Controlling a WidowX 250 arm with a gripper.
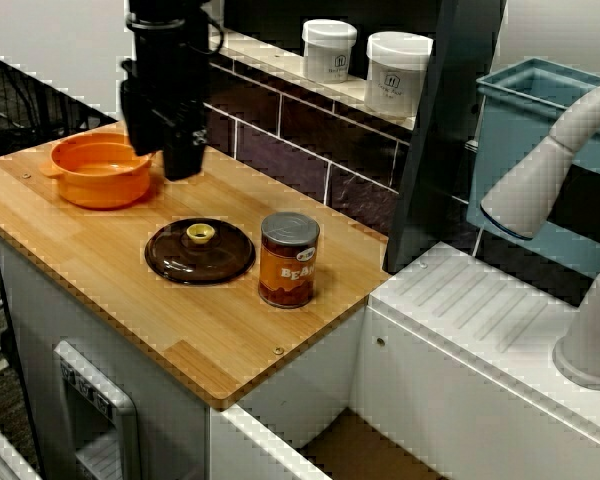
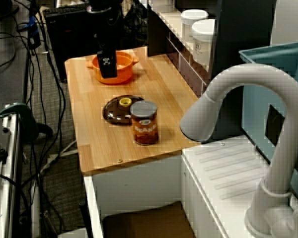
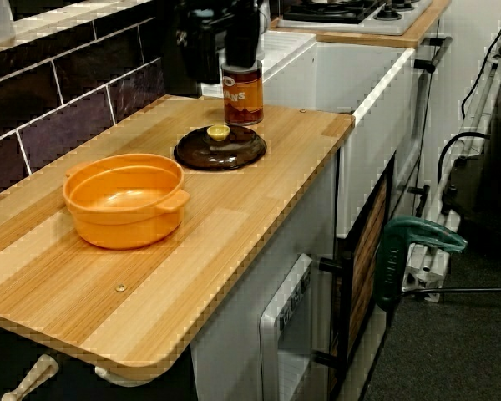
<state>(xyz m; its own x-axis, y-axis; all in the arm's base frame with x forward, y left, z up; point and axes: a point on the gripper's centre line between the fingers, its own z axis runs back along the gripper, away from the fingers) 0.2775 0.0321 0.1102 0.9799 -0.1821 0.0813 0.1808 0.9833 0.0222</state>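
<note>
Three things sit on the wooden counter (image 1: 130, 320) in the view from above: an orange pot (image 1: 98, 172) at the left end, a brown lid (image 1: 200, 252) with a yellow knob lying flat mid-counter, and a bean can (image 1: 289, 260) upright just beside the lid. The black gripper (image 1: 183, 165) hangs above the lid, clear of the pot, and honestly nobody could tell from here if its fingers are apart or together. A couple of white jars (image 1: 329, 50) stand on the shelf behind. The view from the sink end shows the gripper (image 2: 107, 72) above the lid, in front of the pot (image 2: 123, 67), its state just as unclear. The low view from the counter's far end shows the pot (image 3: 127, 200) is empty, well apart from the lid (image 3: 220, 149) and can (image 3: 243, 92).
</note>
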